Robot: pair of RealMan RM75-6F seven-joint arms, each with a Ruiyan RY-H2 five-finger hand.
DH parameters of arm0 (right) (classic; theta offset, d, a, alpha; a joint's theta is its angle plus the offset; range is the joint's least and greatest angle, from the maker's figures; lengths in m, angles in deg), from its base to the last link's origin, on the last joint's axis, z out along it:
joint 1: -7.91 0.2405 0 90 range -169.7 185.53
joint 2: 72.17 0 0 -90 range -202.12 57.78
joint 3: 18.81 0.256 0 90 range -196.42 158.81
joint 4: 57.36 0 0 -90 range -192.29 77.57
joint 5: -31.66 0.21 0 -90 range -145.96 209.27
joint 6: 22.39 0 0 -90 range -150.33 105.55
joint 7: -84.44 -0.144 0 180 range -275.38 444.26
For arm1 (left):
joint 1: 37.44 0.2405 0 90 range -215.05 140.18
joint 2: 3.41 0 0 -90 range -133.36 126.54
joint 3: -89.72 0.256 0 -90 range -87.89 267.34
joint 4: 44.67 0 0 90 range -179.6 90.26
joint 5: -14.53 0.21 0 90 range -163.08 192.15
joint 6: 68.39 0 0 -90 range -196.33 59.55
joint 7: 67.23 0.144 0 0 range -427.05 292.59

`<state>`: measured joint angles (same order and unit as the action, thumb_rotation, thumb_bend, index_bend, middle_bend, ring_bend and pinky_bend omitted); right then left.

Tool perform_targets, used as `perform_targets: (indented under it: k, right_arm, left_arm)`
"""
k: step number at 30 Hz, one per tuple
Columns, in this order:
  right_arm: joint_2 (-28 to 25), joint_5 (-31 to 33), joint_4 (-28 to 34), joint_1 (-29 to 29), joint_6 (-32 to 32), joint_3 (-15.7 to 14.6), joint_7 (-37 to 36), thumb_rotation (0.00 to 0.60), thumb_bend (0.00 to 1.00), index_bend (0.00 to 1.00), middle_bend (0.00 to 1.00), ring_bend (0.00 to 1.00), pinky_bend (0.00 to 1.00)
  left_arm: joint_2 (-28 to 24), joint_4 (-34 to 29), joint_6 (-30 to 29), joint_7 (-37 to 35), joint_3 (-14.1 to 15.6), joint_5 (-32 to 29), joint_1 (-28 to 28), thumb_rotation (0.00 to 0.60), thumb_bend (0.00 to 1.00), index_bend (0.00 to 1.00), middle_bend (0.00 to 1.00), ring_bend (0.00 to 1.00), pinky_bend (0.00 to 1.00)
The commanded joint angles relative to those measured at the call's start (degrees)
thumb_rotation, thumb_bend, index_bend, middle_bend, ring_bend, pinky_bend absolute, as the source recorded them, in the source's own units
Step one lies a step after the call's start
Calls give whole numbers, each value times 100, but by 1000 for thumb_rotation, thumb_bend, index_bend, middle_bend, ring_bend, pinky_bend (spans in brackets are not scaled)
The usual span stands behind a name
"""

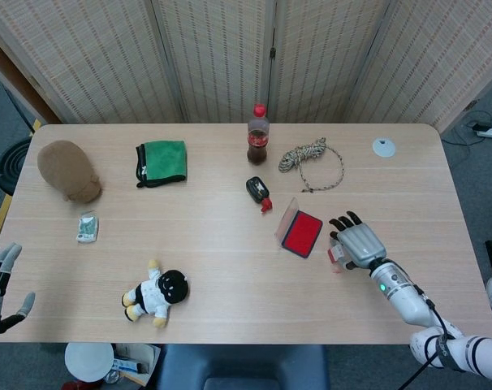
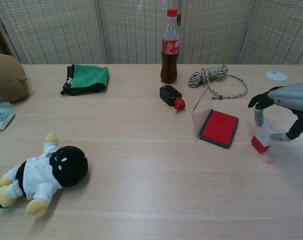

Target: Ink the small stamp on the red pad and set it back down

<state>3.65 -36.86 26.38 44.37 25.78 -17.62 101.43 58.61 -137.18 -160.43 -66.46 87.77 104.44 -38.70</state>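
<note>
The small stamp, white with a red base, tilts just above the table to the right of the red ink pad. The pad's clear lid stands open. My right hand arches over the stamp and pinches it between a fingertip and the thumb. In the head view the stamp peeks out under the right hand, beside the pad. A faint red mark shows on the table below the stamp. My left hand hangs off the table's left edge, fingers apart and holding nothing.
A cola bottle, a coiled rope and a white disc lie at the back. A black item with a red tip sits behind the pad. Green cloth, brown plush, packet and doll occupy the left half.
</note>
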Motion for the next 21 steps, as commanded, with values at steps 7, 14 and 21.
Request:
perform_targets:
  k: [7, 14, 21]
  right_arm:
    - [109, 20, -151, 6, -72, -3, -3, 600, 361, 619, 130, 100, 0]
    - [117, 2, -151, 12, -98, -1, -5, 600, 359, 619, 127, 100, 0]
    - [-34, -121, -41, 39, -198, -21, -151, 600, 336, 427, 89, 100, 0]
  left_arm:
    - [-3, -3, 1, -4, 3, 9, 1, 600, 336, 17, 0, 17, 66]
    - [-17, -3, -32, -43, 0, 14, 18, 600, 337, 17, 0, 17, 66]
    - [-17, 6, -8, -59, -10, -12, 10, 600, 337, 18, 0, 17, 66]
